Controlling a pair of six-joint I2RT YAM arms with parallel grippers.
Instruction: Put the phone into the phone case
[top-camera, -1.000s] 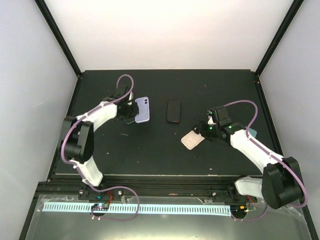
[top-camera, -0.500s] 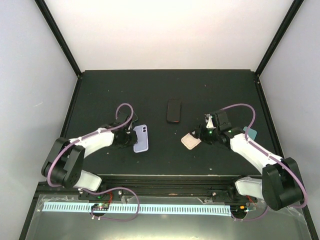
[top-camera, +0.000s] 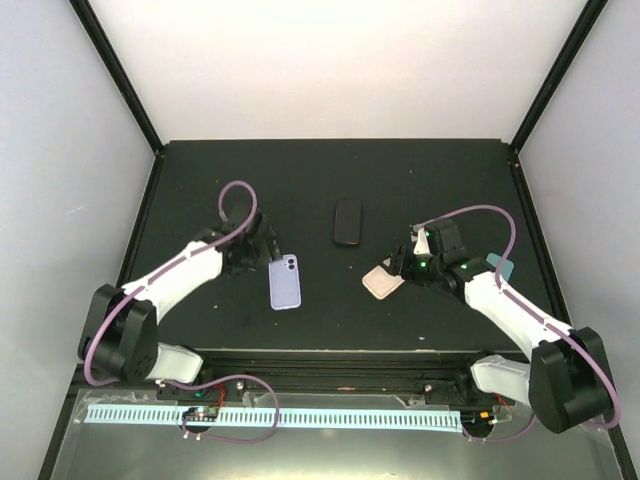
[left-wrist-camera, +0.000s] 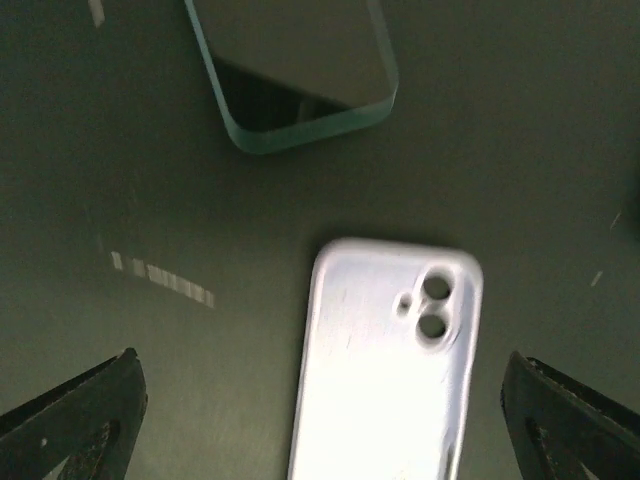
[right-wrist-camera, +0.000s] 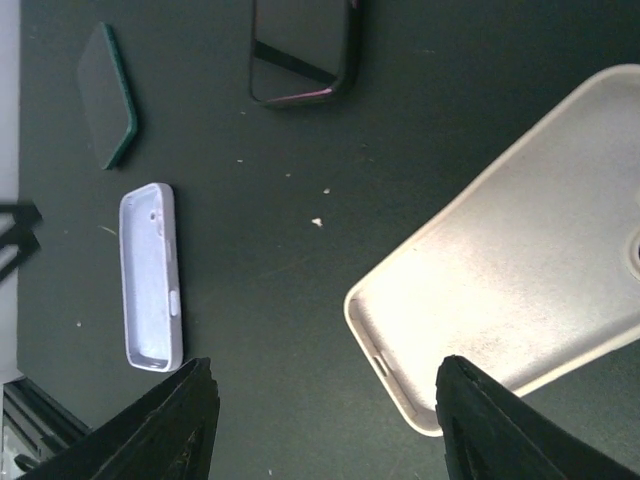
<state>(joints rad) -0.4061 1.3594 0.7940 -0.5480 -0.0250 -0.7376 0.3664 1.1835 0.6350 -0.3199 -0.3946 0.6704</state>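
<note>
Lilac phone case (top-camera: 285, 281) lies flat on the worktop (top-camera: 330, 320) just beside the wide-open left tool (top-camera: 264, 250), the right tool (right-wrist-camera: 328, 380) open and empty over a pale case (right-wrist-camera: 530, 300), so the case looks staged and the teal-edged phone, close by, wants fetching next.

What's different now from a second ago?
The left gripper pulled the lavender phone case toward the near edge, laid it down and let go, jaws now wide. The black phone stayed put; the pale pink phone case by the right gripper barely shifted.

Two cases (top-camera: 285, 282) (top-camera: 382, 283); two phones; one teal slab (left-wrist-camera: 290, 60) (top-camera: 503, 266)
</note>
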